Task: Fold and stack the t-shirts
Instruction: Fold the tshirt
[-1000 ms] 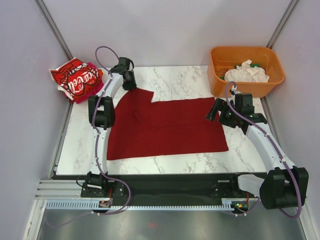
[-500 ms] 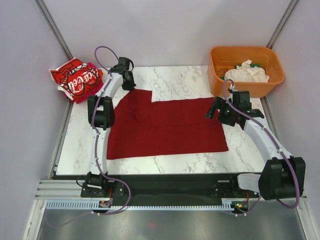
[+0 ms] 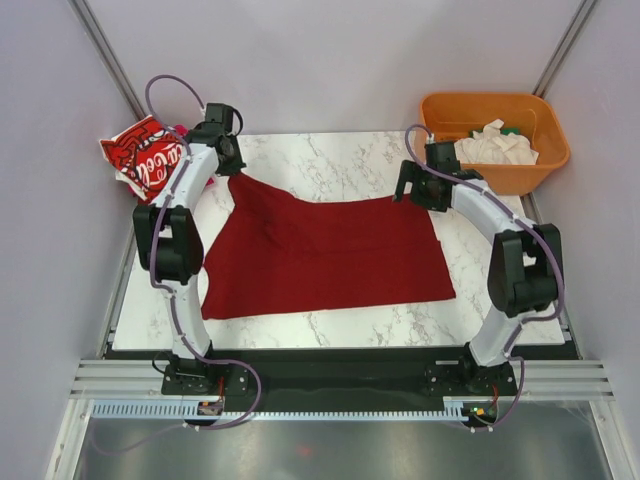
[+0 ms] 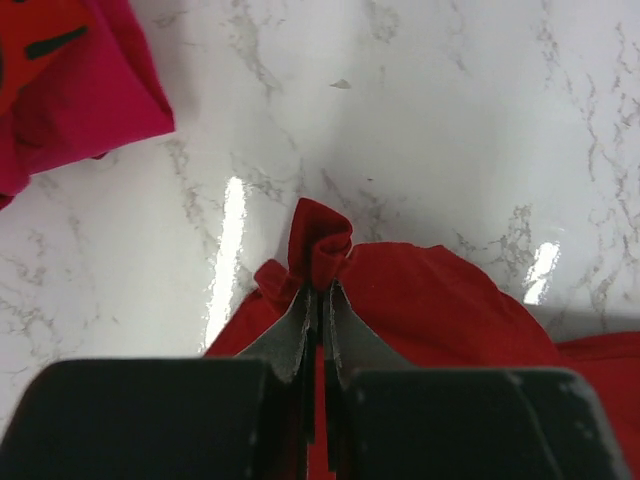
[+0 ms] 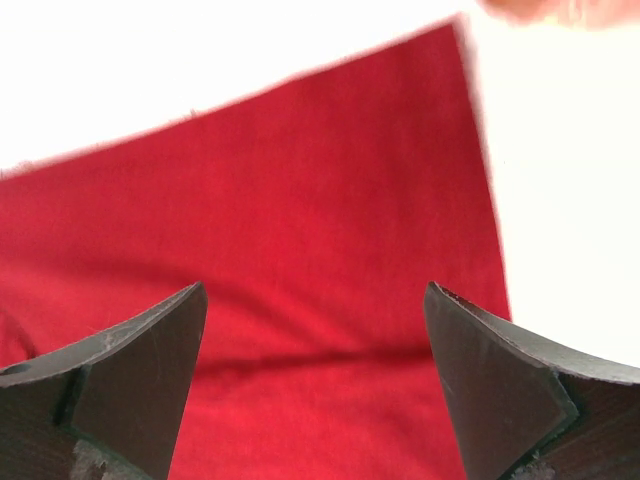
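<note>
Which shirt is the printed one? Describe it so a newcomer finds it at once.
Start at the white marble table and go to its far left corner. There a crumpled bright red cloth t-shirt lies bunched with a magenta one. Its white lettering sets it apart from the plain dark red t-shirt spread across the table's middle.

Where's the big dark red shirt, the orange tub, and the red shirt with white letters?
dark red t-shirt [image 3: 330,255]: top view, middle of the spread cloth.
orange tub [image 3: 528,178]: top view, its front wall.
bright red t-shirt [image 3: 140,160]: top view, on the white lettering.
</note>
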